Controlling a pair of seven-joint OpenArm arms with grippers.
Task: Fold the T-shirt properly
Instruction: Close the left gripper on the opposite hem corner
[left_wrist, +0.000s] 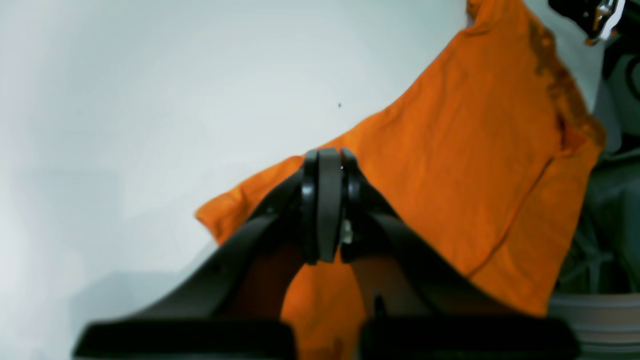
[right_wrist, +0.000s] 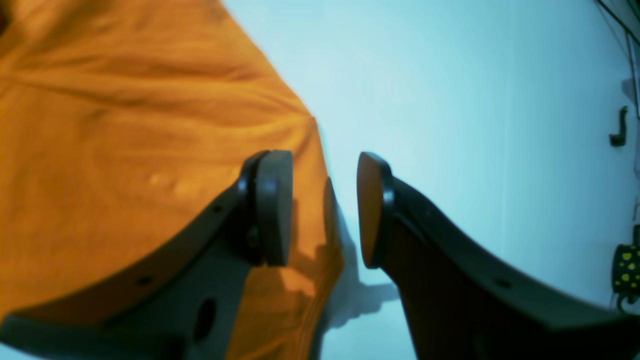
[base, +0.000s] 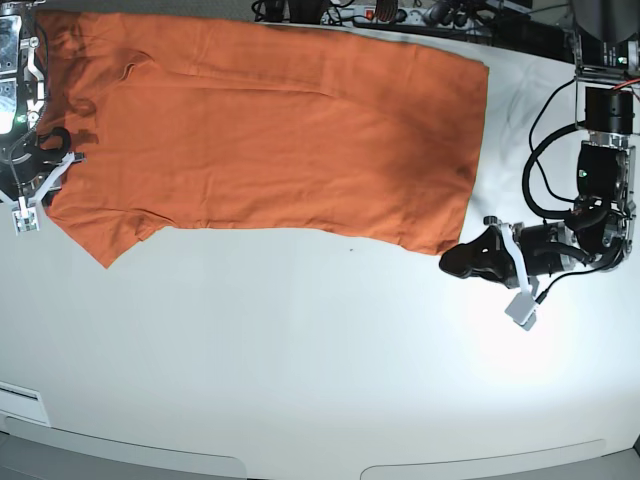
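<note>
The orange T-shirt (base: 270, 130) lies spread flat across the far half of the white table (base: 300, 350). My right gripper (base: 55, 148) is at the shirt's left end. In the right wrist view that gripper (right_wrist: 325, 160) is open and straddles the shirt's edge (right_wrist: 150, 150): one finger (right_wrist: 272, 205) is over the fabric, the other over bare table. My left gripper (base: 452, 262) sits just off the shirt's near right corner. In the left wrist view it (left_wrist: 327, 152) is shut, pads pressed together with no fabric visible between them, and the shirt (left_wrist: 450, 165) lies beyond it.
Cables and a power strip (base: 380, 15) run along the table's back edge. The left arm's cabling (base: 545, 150) loops at the right side. A dark object with yellow dots (right_wrist: 627, 265) sits at the far right of the right wrist view. Grey containers (left_wrist: 600, 320) stand beyond the table.
</note>
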